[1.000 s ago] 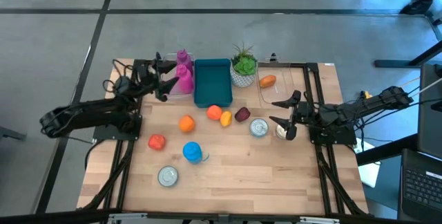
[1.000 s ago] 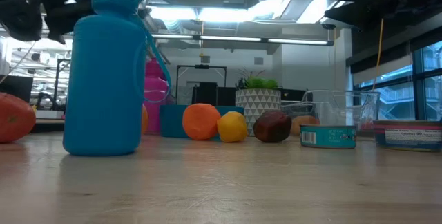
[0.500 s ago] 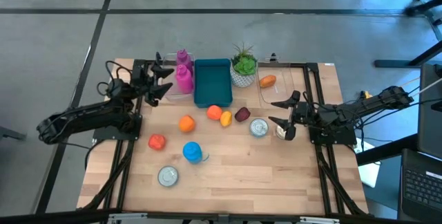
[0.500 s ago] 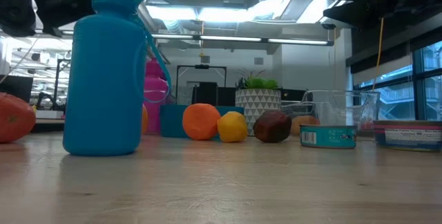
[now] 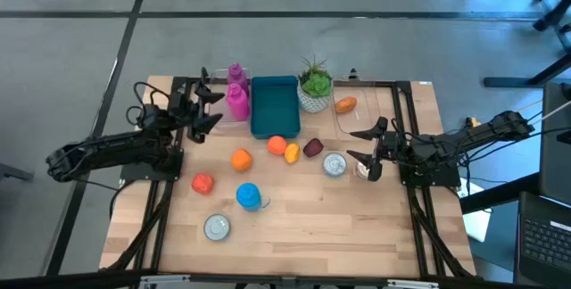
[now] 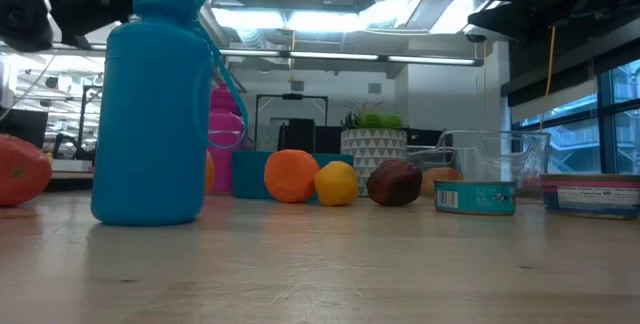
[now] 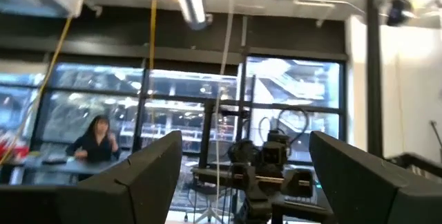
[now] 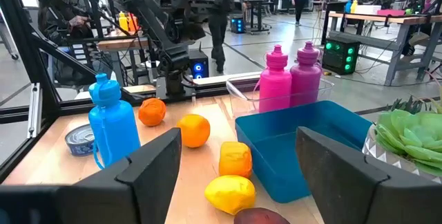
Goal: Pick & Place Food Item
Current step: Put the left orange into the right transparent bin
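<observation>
1. Wooden worktop (image 5: 303, 213) carries the whole spread, with grey floor around it and a busy workshop beyond; the teal bin (image 5: 273, 103) stands at its far edge.
2. Over the last second the left pincer (image 5: 202, 111) has pulled back from the pink bottles (image 5: 236, 95) toward its own side, fingers spread wide and empty, now raised and looking out into the room.
3. Right pincer (image 5: 368, 150) has not moved; it waits open and empty, the can (image 5: 335, 164) just beside it.
4. Food is untouched: an orange (image 5: 241, 159) lies nearest the left pincer, with the yellow fruit (image 5: 292, 152) and dark fruit (image 5: 312, 148) between the two arms. I judge no pick has begun.
</observation>
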You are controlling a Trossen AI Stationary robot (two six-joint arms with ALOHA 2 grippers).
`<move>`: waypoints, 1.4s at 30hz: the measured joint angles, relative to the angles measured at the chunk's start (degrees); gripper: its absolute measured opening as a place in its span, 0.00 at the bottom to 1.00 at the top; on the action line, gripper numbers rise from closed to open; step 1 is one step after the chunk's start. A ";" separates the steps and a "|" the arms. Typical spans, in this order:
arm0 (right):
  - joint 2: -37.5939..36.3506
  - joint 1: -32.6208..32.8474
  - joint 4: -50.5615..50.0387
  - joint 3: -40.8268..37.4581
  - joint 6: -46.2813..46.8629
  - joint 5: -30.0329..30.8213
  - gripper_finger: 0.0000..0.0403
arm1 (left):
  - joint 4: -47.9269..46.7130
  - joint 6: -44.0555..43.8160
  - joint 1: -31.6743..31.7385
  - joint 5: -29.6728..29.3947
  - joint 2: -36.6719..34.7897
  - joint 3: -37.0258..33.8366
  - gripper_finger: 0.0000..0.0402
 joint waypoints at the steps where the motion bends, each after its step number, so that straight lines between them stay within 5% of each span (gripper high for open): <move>1: 0.00 0.00 0.00 0.00 0.01 0.00 0.69 | -0.02 1.16 -0.77 -0.04 -0.32 0.00 0.77; 8: 0.06 0.00 -0.01 0.00 0.28 0.00 0.69 | -4.33 4.22 -3.41 -2.60 -3.47 0.35 0.77; 18: 0.33 0.00 -0.02 0.00 0.44 -0.44 0.69 | -39.76 14.55 -7.20 -3.81 -8.62 11.18 0.77; 31: 0.33 0.00 -0.02 0.00 0.48 -0.44 0.69 | -53.43 20.06 -17.58 -19.22 -19.16 11.56 0.77; 42: 0.33 0.00 0.87 0.00 0.46 -0.44 0.69 | -60.27 19.43 -27.13 -22.88 -25.08 11.63 0.77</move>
